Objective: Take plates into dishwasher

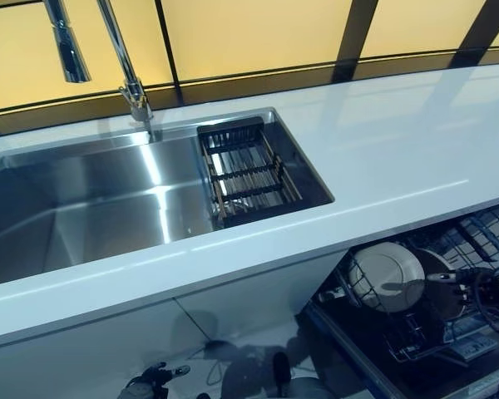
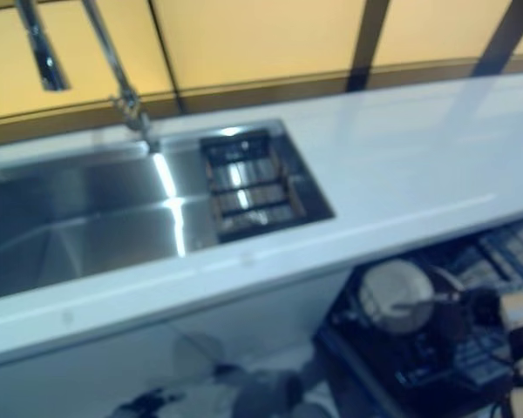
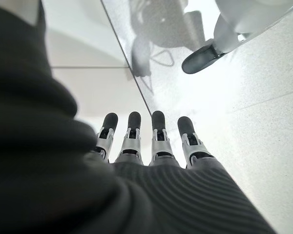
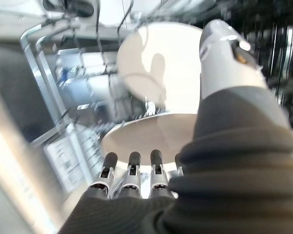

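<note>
A white plate (image 1: 388,274) stands on edge in the lower rack (image 1: 416,341) of the open dishwasher under the counter at the right. My right hand (image 1: 446,289) is down in the rack right beside it. In the right wrist view its fingers (image 4: 132,170) are straight and the thumb (image 4: 224,53) is held apart. A white plate (image 4: 146,134) lies just past the fingertips, and another plate (image 4: 156,58) stands upright behind it. My left hand (image 3: 146,146) hangs low over the floor in front of the cabinet (image 1: 152,383), fingers straight and empty.
A steel sink (image 1: 91,208) with a tall faucet (image 1: 129,79) is set in the white counter (image 1: 399,158). A dark wire drying rack (image 1: 245,170) sits in the sink's right end. The counter's front edge overhangs the dishwasher.
</note>
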Available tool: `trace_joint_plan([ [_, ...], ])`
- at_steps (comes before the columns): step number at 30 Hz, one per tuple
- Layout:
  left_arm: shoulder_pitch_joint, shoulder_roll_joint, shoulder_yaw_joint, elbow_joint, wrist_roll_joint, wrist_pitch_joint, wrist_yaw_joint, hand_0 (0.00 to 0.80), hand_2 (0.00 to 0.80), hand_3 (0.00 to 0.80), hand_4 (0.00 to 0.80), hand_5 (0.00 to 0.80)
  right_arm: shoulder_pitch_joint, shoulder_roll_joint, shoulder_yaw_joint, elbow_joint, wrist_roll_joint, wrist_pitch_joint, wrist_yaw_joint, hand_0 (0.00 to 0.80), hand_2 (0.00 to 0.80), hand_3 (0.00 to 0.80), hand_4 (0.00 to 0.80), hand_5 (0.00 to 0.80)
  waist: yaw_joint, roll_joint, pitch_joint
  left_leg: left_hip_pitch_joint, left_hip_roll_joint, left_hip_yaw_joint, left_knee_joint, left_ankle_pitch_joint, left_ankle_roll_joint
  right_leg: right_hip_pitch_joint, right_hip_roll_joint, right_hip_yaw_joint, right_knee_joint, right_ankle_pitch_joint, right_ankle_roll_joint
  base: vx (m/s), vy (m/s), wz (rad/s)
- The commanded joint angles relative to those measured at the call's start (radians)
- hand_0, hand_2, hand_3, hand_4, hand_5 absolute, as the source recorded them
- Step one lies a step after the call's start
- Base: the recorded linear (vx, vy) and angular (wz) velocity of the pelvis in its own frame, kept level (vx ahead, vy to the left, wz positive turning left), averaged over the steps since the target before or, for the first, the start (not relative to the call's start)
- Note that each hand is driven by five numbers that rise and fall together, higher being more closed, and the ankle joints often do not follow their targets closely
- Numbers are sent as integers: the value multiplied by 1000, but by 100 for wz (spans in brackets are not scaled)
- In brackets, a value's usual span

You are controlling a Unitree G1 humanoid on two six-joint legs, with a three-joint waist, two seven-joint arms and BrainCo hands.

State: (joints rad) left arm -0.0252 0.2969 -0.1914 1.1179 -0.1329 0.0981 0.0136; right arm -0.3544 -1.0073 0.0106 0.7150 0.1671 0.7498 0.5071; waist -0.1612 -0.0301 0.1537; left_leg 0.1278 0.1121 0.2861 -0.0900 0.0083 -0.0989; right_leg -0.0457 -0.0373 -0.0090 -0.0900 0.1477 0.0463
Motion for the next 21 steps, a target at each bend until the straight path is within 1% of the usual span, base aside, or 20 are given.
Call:
trace_joint_plan([
  [1, -28, 65, 16, 30, -10, -16, 4, 0, 0, 0, 0, 0, 21, -64, -28, 34, -22, -40, 95, 0, 0, 0, 0, 0, -17, -75, -28, 37, -29, -8, 3, -31, 39, 24, 0, 48, 3, -23, 72, 0, 12, -9],
  [3, -29, 65, 22, 44, -10, -28, 6, 0, 0, 0, 0, 0, 58, -79, -58, 48, -17, -63, 117, 0, 0, 0, 0, 0, -26, -79, -34, 40, -27, 0, 3, -34, 41, 21, 2, 53, 3, -20, 74, -3, 4, -15],
  [6, -29, 65, 30, 63, -12, -39, 16, 0, 0, 0, 0, 0, 111, -96, -117, 77, 20, -84, 92, 0, 0, 0, 0, 0, -42, -84, -44, 47, -24, 18, 3, -36, 42, 21, 7, 60, 3, -18, 76, -5, 6, -18],
  [7, -29, 65, 29, 64, -12, -40, 16, 0, 0, 0, 0, 0, 114, -96, -119, 76, 21, -84, 91, 0, 0, 0, 0, 0, -40, -84, -44, 47, -23, 19, 3, -37, 42, 21, 7, 61, 3, -18, 76, -11, 24, -8],
  [8, -34, 67, 42, 86, -18, -47, 24, 0, 0, 0, 0, 0, 133, -109, -167, 117, 34, -107, 68, 0, 0, 0, 0, 0, -52, -86, -54, 55, -27, 29, 3, -40, 45, 23, 14, 68, 3, -19, 74, -13, 36, -9],
  [9, -38, 69, 48, 96, -31, -51, 28, 0, 0, 0, 0, 0, 143, -117, -187, 133, 52, -109, 54, 0, 0, 0, 0, 0, -56, -88, -60, 58, -33, 25, 8, -44, 49, 22, 16, 78, 3, -17, 72, -11, 59, -17],
  [10, -40, 69, 53, 103, -51, -59, 33, 0, 0, 0, 0, 0, 149, -127, -200, 152, 46, -128, 50, 0, 0, 0, 0, 0, -56, -92, -58, 62, -39, 12, 33, -63, 54, 28, 15, 90, 6, -17, 70, -13, 53, -29],
  [11, -41, 68, 58, 108, -73, -67, 38, 0, 0, 0, 0, 0, 148, -135, -204, 167, 46, -144, 53, 0, 0, 0, 0, 0, -51, -99, -56, 55, -46, -16, 71, -84, 60, 26, 12, 105, 17, -16, 67, -30, 45, -32],
  [13, -42, 63, 67, 108, -102, -83, 53, 0, 0, 0, 0, 0, 146, -145, -210, 175, 70, -160, 61, 0, 0, 0, 0, 0, -31, -115, -44, 28, -68, -101, 137, -121, 81, 15, 7, 142, 52, -15, 64, -84, 14, -56],
  [14, -47, 63, 67, 101, -105, -83, 64, 0, 0, 0, 0, 0, 147, -141, -219, 166, 81, -160, 58, 0, 0, 0, 0, 0, -26, -123, -38, 11, -81, -130, 151, -127, 93, -2, 4, 161, 69, -11, 65, -131, -2, -101],
  [15, -58, 64, 64, 96, -105, -82, 72, 0, 0, 0, 0, 0, 151, -136, -232, 161, 94, -158, 51, 0, 0, 0, 0, 0, -27, -127, -28, 4, -88, -134, 158, -134, 105, -19, 3, 170, 84, -6, 69, -161, 16, -111],
  [16, -71, 65, 63, 91, -102, -84, 74, 0, 0, 0, 0, 0, 157, -131, -243, 158, 115, -157, 32, 0, 0, 0, 0, 0, -33, -127, -17, 3, -91, -127, 156, -134, 113, -42, -2, 173, 103, 2, 76, -179, 49, -91],
  [18, -92, 74, 53, 83, -85, -87, 69, 0, 0, 0, 0, 0, 179, -112, -271, 155, 161, -149, -16, 0, 0, 0, 0, 0, -45, -131, 5, 1, -105, -125, 173, -153, 126, -97, -28, 164, 123, 36, 100, -203, 60, -36],
  [20, -98, 82, 42, 91, -72, -96, 65, 0, 0, 0, 0, 0, 202, -102, -301, 173, 196, -159, -51, 0, 0, 0, 0, 0, -50, -133, 25, -4, -117, -112, 200, -174, 129, -124, -55, 129, 112, 70, 118, -164, 73, -27],
  [21, -94, 84, 40, 97, -74, -97, 69, 0, 0, 0, 0, 0, 212, -91, -313, 184, 215, -167, -78, 0, 0, 0, 0, 0, -49, -133, 33, -2, -124, -104, 201, -178, 128, -132, -69, 100, 96, 92, 128, -103, 86, -34],
])
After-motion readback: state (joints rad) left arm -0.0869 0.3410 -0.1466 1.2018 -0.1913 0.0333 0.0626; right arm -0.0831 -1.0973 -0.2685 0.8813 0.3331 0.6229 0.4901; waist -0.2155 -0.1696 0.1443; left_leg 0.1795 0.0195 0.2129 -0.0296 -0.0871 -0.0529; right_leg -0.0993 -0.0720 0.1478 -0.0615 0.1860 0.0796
